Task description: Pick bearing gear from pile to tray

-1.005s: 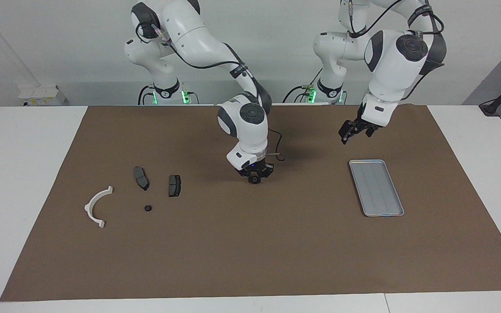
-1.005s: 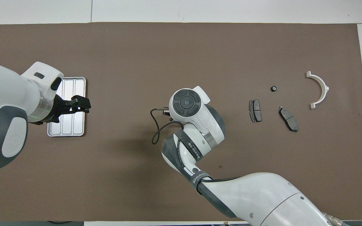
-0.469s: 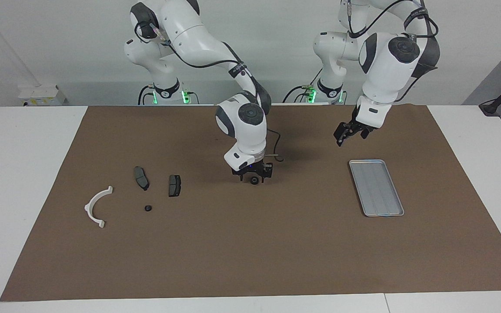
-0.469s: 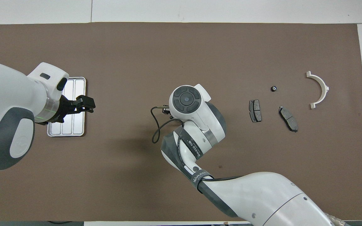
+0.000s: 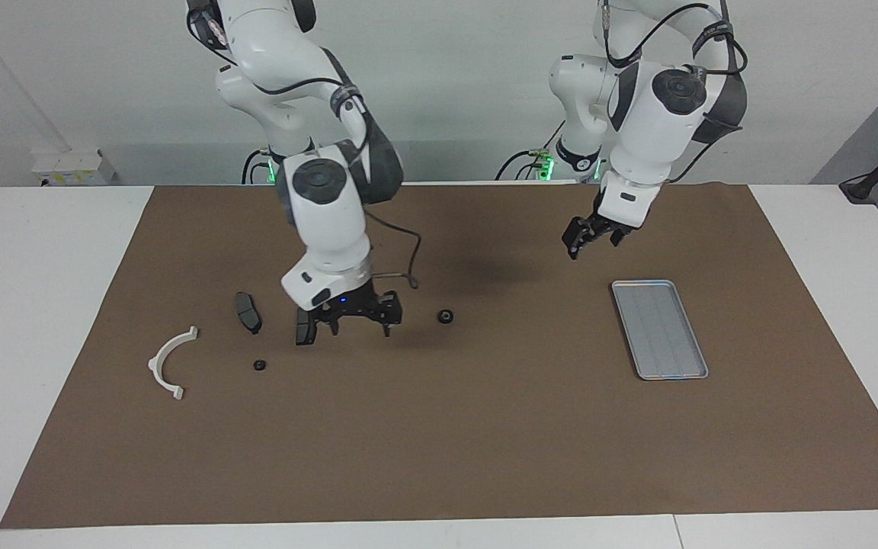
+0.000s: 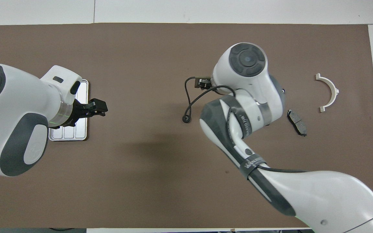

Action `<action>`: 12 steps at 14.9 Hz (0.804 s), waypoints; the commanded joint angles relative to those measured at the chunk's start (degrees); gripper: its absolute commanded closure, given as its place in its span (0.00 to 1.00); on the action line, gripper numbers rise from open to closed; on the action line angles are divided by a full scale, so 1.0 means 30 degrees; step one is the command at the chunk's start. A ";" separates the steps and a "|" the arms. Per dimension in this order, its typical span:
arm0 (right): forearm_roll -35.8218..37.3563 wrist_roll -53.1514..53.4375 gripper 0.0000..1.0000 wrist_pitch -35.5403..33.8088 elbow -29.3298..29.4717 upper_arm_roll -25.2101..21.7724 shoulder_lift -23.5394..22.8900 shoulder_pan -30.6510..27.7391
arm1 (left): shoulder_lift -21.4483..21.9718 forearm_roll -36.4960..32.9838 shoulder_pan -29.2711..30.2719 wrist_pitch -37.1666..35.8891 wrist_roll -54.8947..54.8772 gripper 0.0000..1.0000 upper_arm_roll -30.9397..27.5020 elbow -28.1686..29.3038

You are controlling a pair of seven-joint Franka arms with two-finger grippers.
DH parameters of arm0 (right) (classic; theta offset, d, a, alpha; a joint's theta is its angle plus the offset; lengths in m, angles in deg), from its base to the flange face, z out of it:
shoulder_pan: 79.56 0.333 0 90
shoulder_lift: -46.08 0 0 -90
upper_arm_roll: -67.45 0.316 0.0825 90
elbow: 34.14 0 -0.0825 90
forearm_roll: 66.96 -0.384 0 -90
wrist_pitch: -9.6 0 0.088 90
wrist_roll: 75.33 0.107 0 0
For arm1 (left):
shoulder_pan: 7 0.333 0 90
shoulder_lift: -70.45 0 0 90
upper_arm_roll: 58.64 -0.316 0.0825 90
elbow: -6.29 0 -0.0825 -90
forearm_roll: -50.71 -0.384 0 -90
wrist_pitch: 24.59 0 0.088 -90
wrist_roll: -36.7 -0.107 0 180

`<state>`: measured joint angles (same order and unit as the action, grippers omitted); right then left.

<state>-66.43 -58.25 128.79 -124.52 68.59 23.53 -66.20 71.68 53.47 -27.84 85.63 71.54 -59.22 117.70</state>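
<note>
The bearing gear [image 5: 446, 316] [image 6: 185, 119], a small black ring, lies alone on the brown mat in the middle of the table, touching nothing. My right gripper [image 5: 354, 326] hangs open and empty between the gear and the pile, short of the nearest dark pad [image 5: 302, 329]. The pile holds a second pad [image 5: 248, 312] [image 6: 296, 122], a tiny black round piece [image 5: 259, 365] [image 6: 282, 91] and a white curved bracket [image 5: 172, 362] [image 6: 329, 92]. The silver tray [image 5: 658, 328] [image 6: 66, 136] lies toward the left arm's end with nothing in it. My left gripper [image 5: 580, 242] [image 6: 100, 108] hangs open over the mat beside the tray.
A brown mat [image 5: 485, 442] covers most of the white table. A black cable [image 6: 191, 97] loops off my right wrist above the mat. In the overhead view my right forearm covers one pad and the gripper itself.
My right gripper opened, left the bearing gear on the mat, rose and swung back toward the pile. My left gripper drifted from the tray toward the middle of the table.
</note>
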 commanded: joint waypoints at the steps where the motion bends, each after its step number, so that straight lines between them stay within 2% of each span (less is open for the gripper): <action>1: -0.0001 -0.4068 0.01 0.0142 -0.0195 0.0383 -0.0069 -0.2189 | -0.2072 0.0221 -0.1575 0.0086 0.1215 0.00 -0.0277 -0.1946; 3: -0.0001 -0.5951 0.01 0.0318 -0.0370 0.0353 -0.0186 -0.3188 | -0.2810 0.0338 -0.2075 -0.0001 0.1362 0.00 -0.0277 -0.2681; 4: -0.0001 -0.6393 0.01 0.0406 -0.0487 0.0353 -0.0332 -0.3599 | -0.3625 0.0600 -0.2658 -0.0031 0.1711 0.00 -0.0306 -0.3235; 8: 0.0028 -0.7422 0.02 0.1548 -0.1687 0.0324 -0.0450 -0.4247 | -0.9768 0.0690 -0.4563 -0.0849 0.4377 0.00 -0.0480 -0.9406; 9: 0.0029 -0.7655 0.02 0.1578 -0.1689 0.0324 -0.0624 -0.4450 | -1.0829 0.0719 -0.4916 -0.0706 0.4990 0.00 -0.0540 -1.0582; 12: 0.0029 -0.7775 0.04 0.2134 -0.2184 0.0324 -0.0861 -0.4570 | -1.1804 0.0720 -0.4948 0.0493 0.5377 0.00 -0.0570 -1.0975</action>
<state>-66.43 -80.05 133.21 -128.99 68.63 20.73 -78.74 39.59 54.89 -42.15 86.80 86.94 -59.54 88.98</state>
